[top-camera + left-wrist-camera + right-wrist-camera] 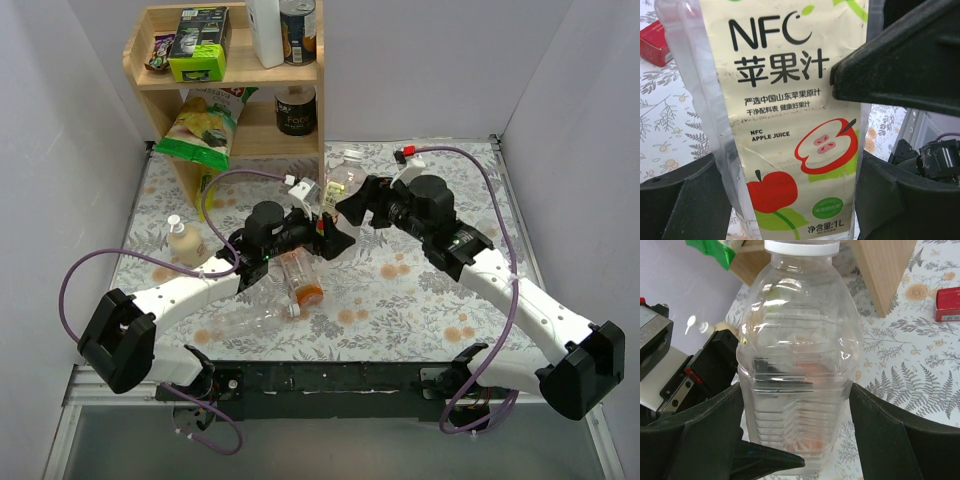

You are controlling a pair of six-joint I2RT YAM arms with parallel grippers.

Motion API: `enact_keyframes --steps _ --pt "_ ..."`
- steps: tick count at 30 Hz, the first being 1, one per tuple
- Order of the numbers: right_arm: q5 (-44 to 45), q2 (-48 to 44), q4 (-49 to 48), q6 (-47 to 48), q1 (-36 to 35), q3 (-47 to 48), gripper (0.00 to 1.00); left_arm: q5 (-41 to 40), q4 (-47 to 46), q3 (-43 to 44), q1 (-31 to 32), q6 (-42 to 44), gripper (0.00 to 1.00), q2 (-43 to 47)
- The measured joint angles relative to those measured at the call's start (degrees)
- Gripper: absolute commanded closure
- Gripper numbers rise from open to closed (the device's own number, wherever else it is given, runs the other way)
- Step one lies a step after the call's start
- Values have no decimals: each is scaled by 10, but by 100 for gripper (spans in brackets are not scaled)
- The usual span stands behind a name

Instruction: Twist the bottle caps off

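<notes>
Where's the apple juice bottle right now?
In the overhead view the apple juice bottle is held up over the table by the left gripper, just in front of the wooden shelf, between the left gripper and the right gripper.

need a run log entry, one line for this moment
juice bottle upright | cap on | left jaws, right jaws flank it | held up by left jaws
</notes>
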State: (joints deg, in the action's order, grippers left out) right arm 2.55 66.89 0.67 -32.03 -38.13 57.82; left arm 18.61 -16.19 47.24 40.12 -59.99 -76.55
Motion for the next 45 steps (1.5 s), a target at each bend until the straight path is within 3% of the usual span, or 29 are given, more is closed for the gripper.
enact_keyframes --steps 11,19,25,33,45 --pt "-116 -9 139 42 59 94 15 17 -31 9 12 23 86 0" --pt "-36 -87 141 94 115 160 15 23 31 0 7 21 86 -5" --pt "-35 -128 111 89 114 146 17 38 33 -2 24 43 85 -4" --pt "-65 -84 95 55 114 103 20 48 29 -19 70 86 85 15" --pt "-66 -72 100 37 114 94 23 25 25 -29 84 99 86 22"
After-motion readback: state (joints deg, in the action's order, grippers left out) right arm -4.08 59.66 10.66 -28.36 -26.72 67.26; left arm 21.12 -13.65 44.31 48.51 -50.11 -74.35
